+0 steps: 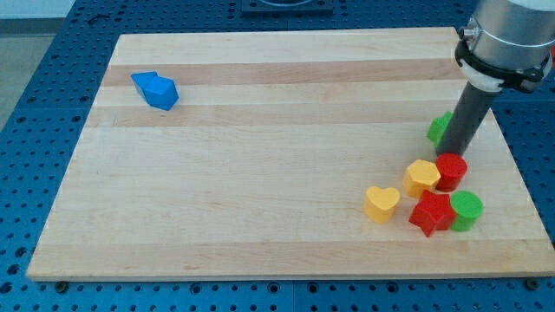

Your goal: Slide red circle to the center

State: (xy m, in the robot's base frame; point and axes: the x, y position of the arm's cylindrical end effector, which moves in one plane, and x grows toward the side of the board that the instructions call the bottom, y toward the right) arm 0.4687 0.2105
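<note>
where my tip [454, 154] meets the red circle [451, 172], contact is unclear.

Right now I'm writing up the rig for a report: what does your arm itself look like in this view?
It enters from the view's top right as a wide silver-grey metal cylinder with a black ring around its lower edge. Below that hangs a straight dark grey rod, plain and round. No cables, markings or fingers are visible. My tip is simply the rod's blunt lower end.

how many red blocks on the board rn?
2, both in the cluster at the view's lower right: the red circle directly below my tip, and the red star below it, beside the green circle. None seem hidden.
</note>
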